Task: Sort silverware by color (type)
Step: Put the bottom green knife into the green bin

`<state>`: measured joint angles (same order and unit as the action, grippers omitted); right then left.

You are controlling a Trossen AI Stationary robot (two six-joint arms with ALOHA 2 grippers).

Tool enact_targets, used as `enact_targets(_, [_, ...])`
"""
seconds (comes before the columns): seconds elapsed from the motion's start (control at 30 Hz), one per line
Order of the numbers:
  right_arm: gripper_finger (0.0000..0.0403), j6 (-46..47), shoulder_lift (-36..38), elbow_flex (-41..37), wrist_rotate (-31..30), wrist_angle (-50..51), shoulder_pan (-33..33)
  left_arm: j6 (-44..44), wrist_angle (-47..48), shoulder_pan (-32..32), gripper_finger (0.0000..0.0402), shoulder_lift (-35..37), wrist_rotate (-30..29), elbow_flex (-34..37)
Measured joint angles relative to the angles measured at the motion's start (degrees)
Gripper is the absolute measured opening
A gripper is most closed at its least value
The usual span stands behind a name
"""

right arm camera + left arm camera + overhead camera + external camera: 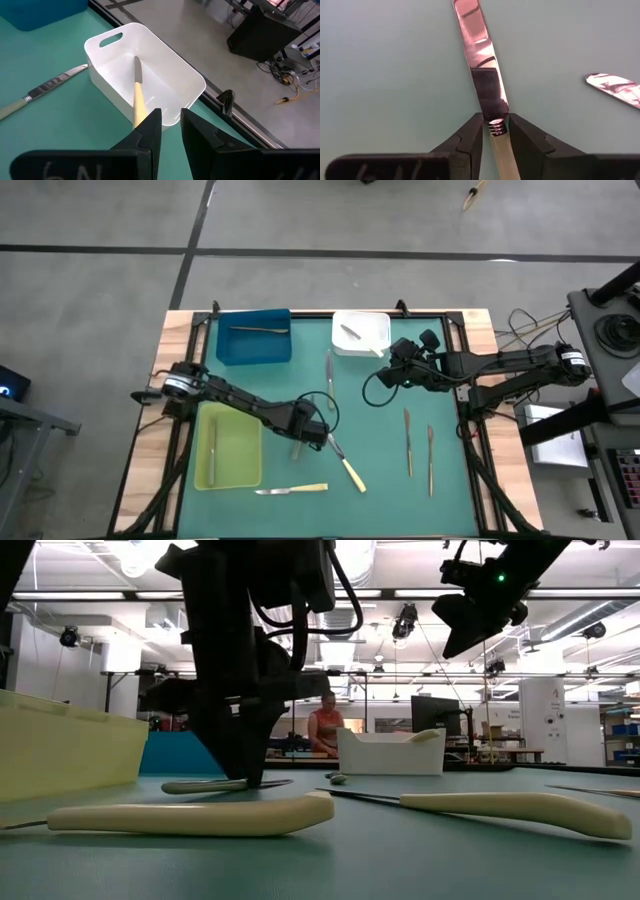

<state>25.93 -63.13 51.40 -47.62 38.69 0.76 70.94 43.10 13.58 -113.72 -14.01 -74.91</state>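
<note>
A grey concrete floor [100, 280], crossed by dark seam lines, is seen around the tabletop [380, 510], whose green mat is framed by pale wood edges. Beyond the far edge, a large open hall is seen, lit by bright ceiling lights [140, 555] under exposed ducts. A seated person [325, 728] and a dark monitor [432, 712] are seen there. Cables [535, 325] are strewn on the floor past the right edge.

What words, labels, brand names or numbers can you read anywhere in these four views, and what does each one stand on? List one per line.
None can be read with confidence.
Pale handwritten marks on the right pincer base, at the bottom edge of its wrist view: cut off, not legible.
White tray, blue tray, yellow-green tray, knives: no markings visible.
Room signs beyond the table: too small to read.
</note>
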Motion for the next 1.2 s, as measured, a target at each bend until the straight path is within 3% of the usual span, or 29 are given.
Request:
enact_targets(0.5, [0.0063, 0.0, 0.0, 0.0, 0.0, 0.0, 0.0, 0.8, 0.2, -0.1, 0.0080, 0.8, 0.0, 0.5])
enact_targets(0.9, [0.0063, -0.1, 0.0, 0.0, 0.0, 0.0, 0.0, -1.2, -2.0, 0.2, 0.0164, 1.0, -0.6, 2.6])
enact_targets(1.07, [0.0063, -0.1, 0.0, -0.1, 0.0, 0.0, 0.0, -0.4, -5.5, 0.9, 0.0165, 1.4, -1.8, 5.1])
enact_targets(1.2, [0.0063, -0.1, 0.0, -0.1, 0.0, 0.0, 0.0, 0.0, -5.6, 1.0, 0.0144, 1.4, -2.0, 5.5])
